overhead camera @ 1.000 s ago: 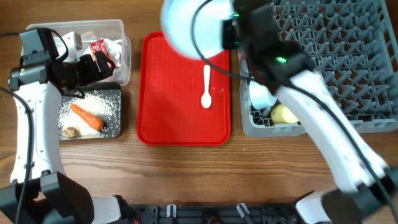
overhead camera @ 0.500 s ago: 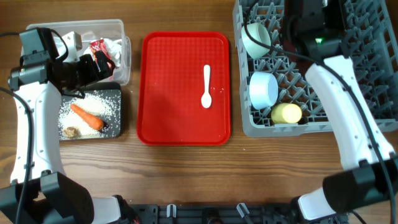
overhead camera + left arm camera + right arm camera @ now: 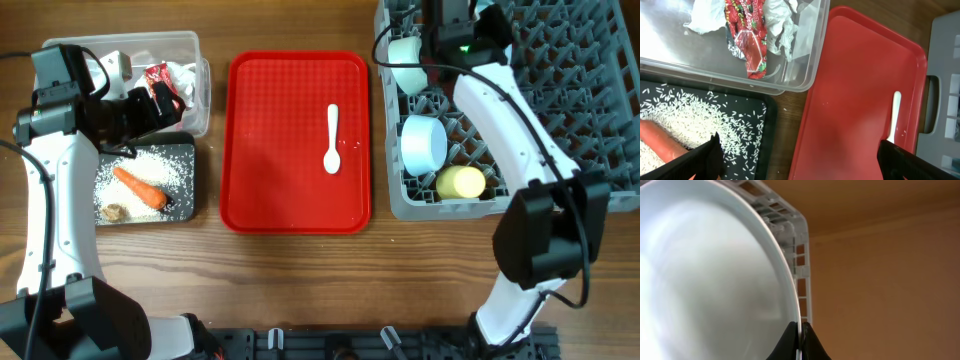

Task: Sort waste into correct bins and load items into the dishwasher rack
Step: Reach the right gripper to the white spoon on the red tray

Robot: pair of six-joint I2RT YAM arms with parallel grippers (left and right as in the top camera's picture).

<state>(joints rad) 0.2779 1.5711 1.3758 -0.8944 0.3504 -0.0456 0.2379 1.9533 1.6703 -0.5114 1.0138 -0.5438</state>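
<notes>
My right gripper (image 3: 801,330) is shut on the rim of the pale blue plate (image 3: 715,280), held on edge at the far left corner of the grey dishwasher rack (image 3: 560,110); my arm hides the plate in the overhead view. The rack holds a mint-green bowl (image 3: 404,55), a pale blue bowl (image 3: 425,143) and a yellow cup (image 3: 460,182). The white spoon (image 3: 332,140) lies on the red tray (image 3: 270,150). My left gripper (image 3: 160,100) is open and empty above the bins. The clear tub (image 3: 195,45) holds the red-and-white wrapper (image 3: 747,45) and tissue (image 3: 780,25). The black tub (image 3: 190,200) holds the carrot (image 3: 138,186), rice (image 3: 150,162) and a brown scrap (image 3: 114,211).
The red tray lies between the bins and the rack. The rack's pegs stand upright across its right part. Bare wooden table (image 3: 300,280) runs along the front.
My right arm has carried the plate from above the tray's far right corner over to the rack's far left corner. The left arm has not moved.
</notes>
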